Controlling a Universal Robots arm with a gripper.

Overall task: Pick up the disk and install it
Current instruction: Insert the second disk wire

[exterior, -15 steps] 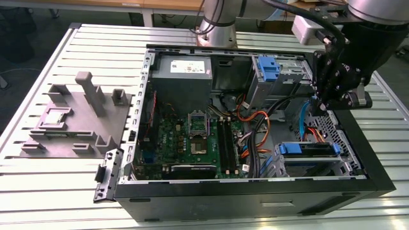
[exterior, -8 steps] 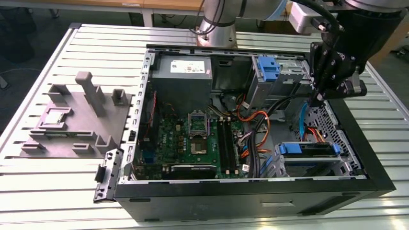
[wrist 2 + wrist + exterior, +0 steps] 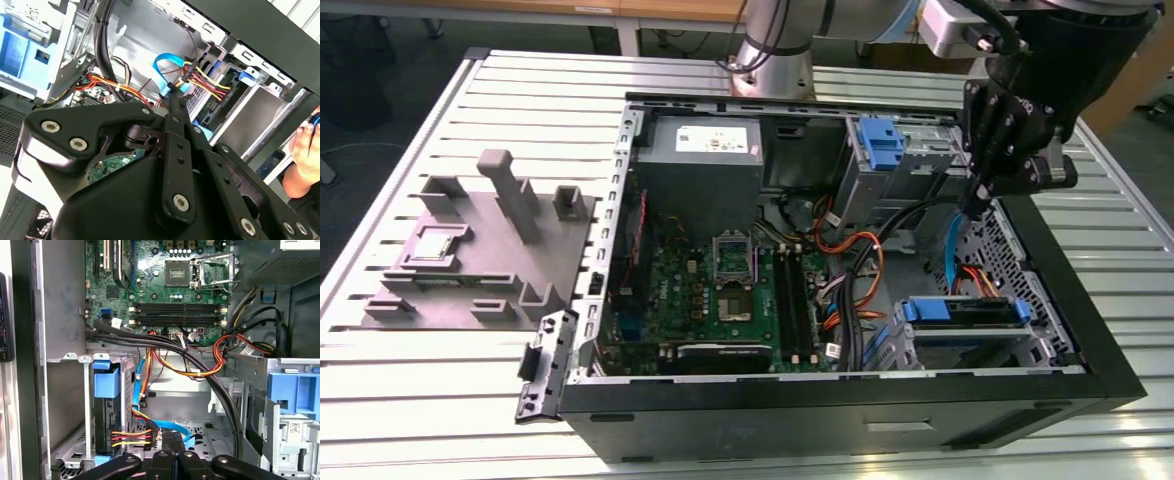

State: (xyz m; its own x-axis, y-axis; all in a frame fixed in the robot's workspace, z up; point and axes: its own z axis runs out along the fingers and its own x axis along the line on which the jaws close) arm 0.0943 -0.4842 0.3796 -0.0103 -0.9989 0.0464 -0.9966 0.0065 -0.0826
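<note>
The disk (image 3: 961, 313) lies in the drive cage at the near corner of the open computer case (image 3: 1067, 330), on the exterior view's right, with its blue carrier frame showing. In the first wrist view the disk (image 3: 106, 385) stands in the cage with yellow, red and black wires and a blue cable at its end. My gripper (image 3: 974, 207) hangs inside the case above and behind the cage, apart from the disk. Its fingers are shut together with nothing between them in both wrist views (image 3: 171, 97) (image 3: 172, 439).
A bare blue bracket (image 3: 881, 143) sits in the upper bay. The motherboard (image 3: 720, 290) and loose cables (image 3: 854, 260) fill the case floor. A grey plastic stand (image 3: 480, 250) is on the table at the exterior view's left. A person's hand (image 3: 306, 145) is beside the case.
</note>
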